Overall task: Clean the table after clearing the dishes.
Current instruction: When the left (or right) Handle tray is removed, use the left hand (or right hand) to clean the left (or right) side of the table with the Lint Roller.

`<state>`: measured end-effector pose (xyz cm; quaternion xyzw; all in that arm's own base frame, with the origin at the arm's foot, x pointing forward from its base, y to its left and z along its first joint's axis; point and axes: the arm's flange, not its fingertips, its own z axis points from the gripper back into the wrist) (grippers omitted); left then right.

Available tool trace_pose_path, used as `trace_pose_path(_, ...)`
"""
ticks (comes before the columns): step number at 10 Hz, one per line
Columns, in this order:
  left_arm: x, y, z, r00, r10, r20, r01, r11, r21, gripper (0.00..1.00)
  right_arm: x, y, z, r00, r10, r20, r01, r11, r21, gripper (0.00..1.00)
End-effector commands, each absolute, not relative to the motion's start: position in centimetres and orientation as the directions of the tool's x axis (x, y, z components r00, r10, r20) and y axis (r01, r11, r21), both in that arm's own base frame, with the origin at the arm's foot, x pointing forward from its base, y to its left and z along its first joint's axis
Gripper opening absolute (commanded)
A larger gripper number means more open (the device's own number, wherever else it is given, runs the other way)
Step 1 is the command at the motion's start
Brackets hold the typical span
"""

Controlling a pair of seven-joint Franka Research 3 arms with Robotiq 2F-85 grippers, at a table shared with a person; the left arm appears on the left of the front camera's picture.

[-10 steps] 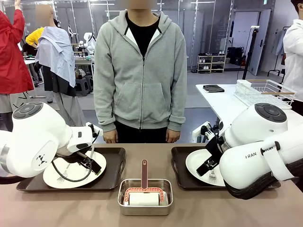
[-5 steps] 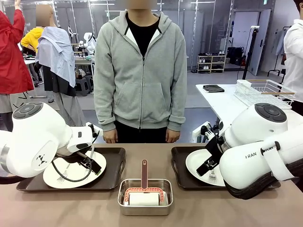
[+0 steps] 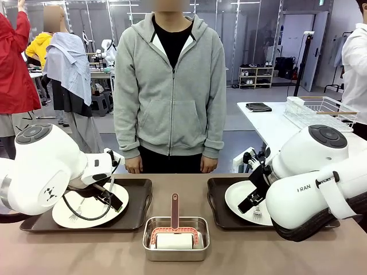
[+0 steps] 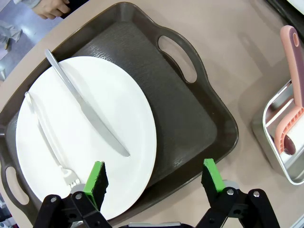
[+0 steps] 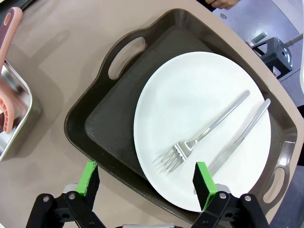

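Two white plates rest on dark brown handled trays on the brown table (image 3: 114,252). The left plate (image 4: 85,133) carries a knife (image 4: 85,111) and a fork (image 4: 50,142) on its tray (image 4: 190,123). My left gripper (image 4: 154,183) hovers open above that tray's near edge, nothing between its fingers. The right plate (image 5: 204,128) holds a fork (image 5: 204,130) and a knife (image 5: 237,140) on its tray (image 5: 109,118). Over this tray's near edge my right gripper (image 5: 147,185) hangs open and empty. In the front view both arms partly cover the plates (image 3: 86,215) (image 3: 241,195).
A steel pan (image 3: 175,238) with a pink-handled lint roller (image 3: 175,213) sits at the table's front middle, between the trays. A person in a grey hoodie (image 3: 169,91) stands at the far edge, hands down. A white side table with a wire rack (image 3: 318,112) stands behind on the right.
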<state>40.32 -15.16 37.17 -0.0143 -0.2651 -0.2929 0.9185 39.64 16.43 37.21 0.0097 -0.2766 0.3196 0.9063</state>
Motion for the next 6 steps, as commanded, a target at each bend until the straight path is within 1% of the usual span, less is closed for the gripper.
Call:
trace_pose_path(1, 40.3, -15.1, 37.2, 0.688, -0.53, 0.496, 0.545, 0.829, 0.129, 1.0, 39.6, 16.5, 37.2, 0.643, 0.573, 0.508, -0.584, 0.796, -0.158, 1.0)
trace_pose_path(2, 40.3, -15.1, 37.2, 0.688, -0.53, 0.496, 0.545, 0.829, 0.129, 1.0, 39.6, 16.4, 37.2, 0.643, 0.574, 0.507, -0.585, 0.796, -0.159, 1.0)
trace_pose_path(3, 40.3, -15.2, 37.2, 0.688, -0.531, 0.495, 0.546, 0.828, 0.129, 1.0, 40.5, 16.0, 38.4, 0.619, 0.6, 0.506, -0.608, 0.775, -0.174, 1.0)
trace_pose_path(6, 41.1, -14.0, 39.9, 0.687, -0.52, 0.508, 0.599, 0.8, 0.009, 1.0, 42.7, 13.3, 40.9, 0.651, 0.52, 0.554, -0.613, 0.79, -0.022, 1.0)
